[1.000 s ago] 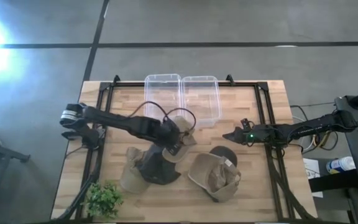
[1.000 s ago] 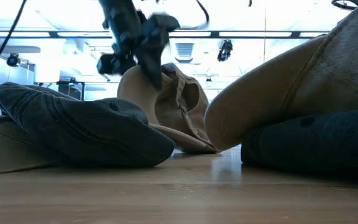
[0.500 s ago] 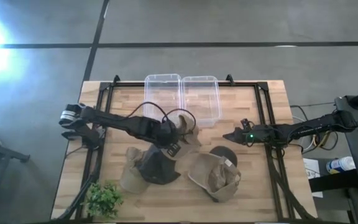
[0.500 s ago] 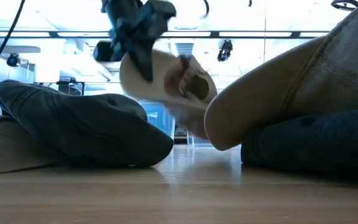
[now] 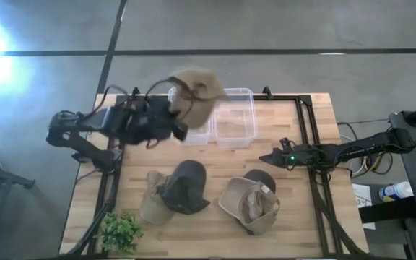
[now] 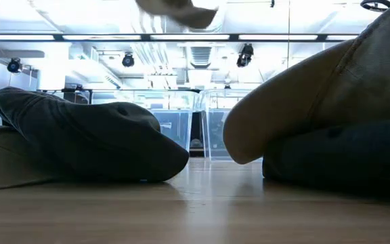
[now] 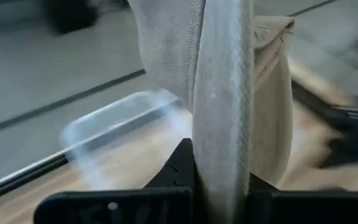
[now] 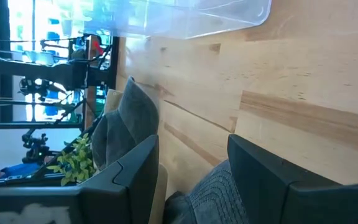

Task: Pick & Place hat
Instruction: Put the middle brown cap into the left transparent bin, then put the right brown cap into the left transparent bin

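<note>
A tan hat (image 5: 195, 90) hangs in the air over the left clear bin (image 5: 193, 133) at the table's far side, with my left gripper (image 5: 179, 119) shut on it. The low view shows that hat (image 6: 179, 10) high above the table. My right gripper (image 5: 269, 157) rests open low over the table at the right, its fingers near a dark cap's edge (image 8: 210, 193) without holding it. A dark hat (image 5: 185, 186) lies on a tan hat (image 5: 150, 206). Another tan hat (image 5: 250, 206) leans on the dark cap (image 5: 260, 179). My left gripper pinches a folded band of the tan hat's cloth (image 7: 222, 143) between its two fingers. The rest of the hat (image 7: 166, 56) stands out beyond the fingertips. The hat is lifted clear of the table and the bins.
Two clear bins (image 5: 233, 115) stand side by side at the far middle of the table. A small green plant (image 5: 119, 231) sits at the near left corner. A black frame (image 5: 309, 144) runs along the table's sides. Bare wood lies between the bins and the hats.
My left gripper has shut on the tan hat in the table's middle. It has then risen and swung toward the far left, carrying the hat off the table to a place above the left bin. The other hats have stayed put.
</note>
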